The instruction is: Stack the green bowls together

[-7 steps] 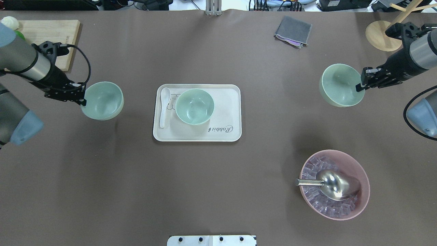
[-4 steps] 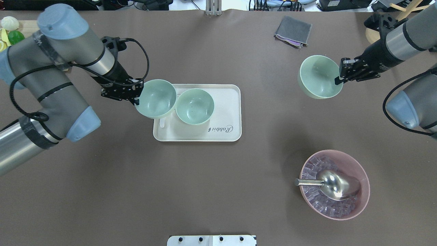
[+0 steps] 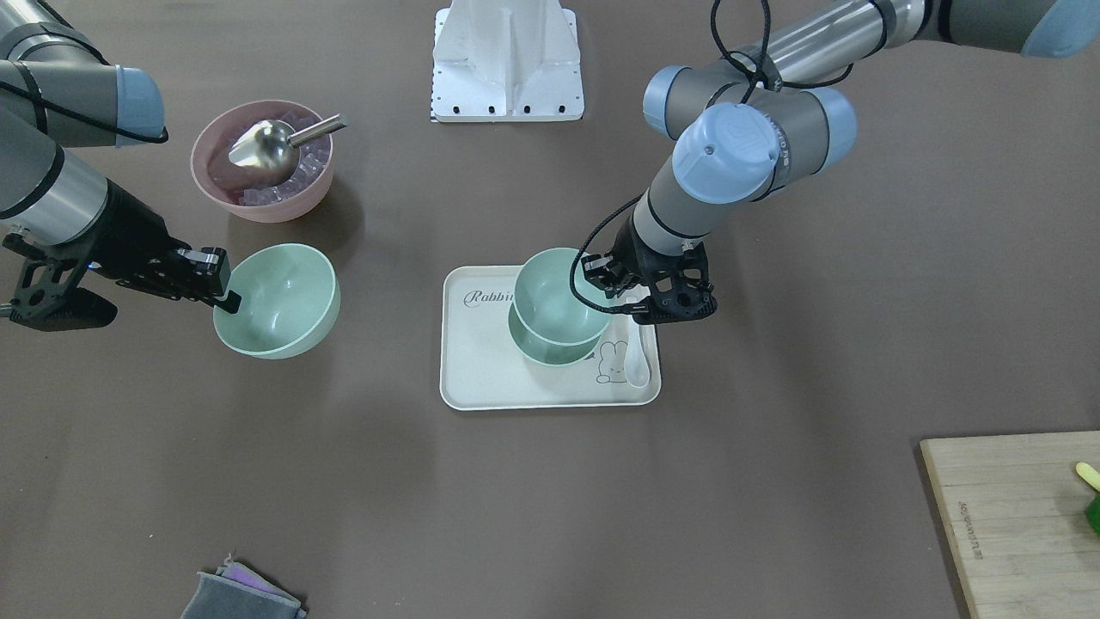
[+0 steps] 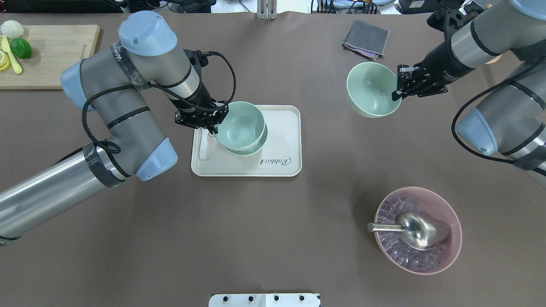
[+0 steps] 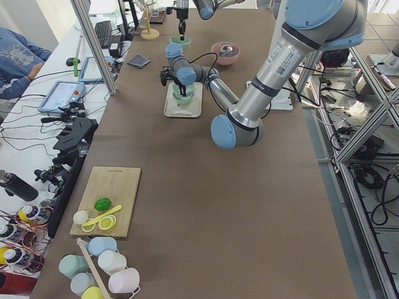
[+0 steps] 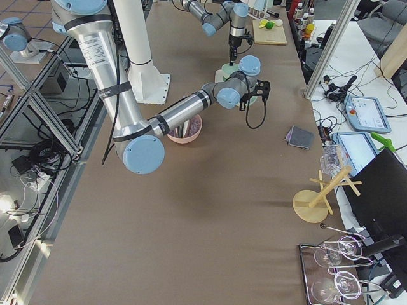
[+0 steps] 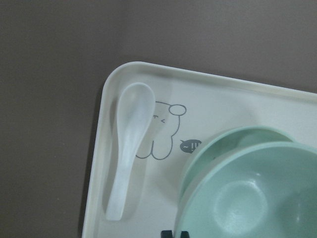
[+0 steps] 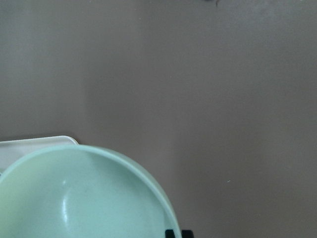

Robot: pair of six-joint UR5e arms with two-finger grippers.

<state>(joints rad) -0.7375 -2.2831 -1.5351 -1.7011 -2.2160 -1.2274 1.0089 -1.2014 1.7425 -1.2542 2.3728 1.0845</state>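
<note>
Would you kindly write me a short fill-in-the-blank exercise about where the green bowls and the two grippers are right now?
1. The left gripper holds the first green bowl over the second green bowl, which sits on the white ____.
2. The right gripper holds the third green bowl by its ____.
3. The metal scoop lies in the ____ bowl of ice cubes.
Missing words: tray; rim; pink.
</note>
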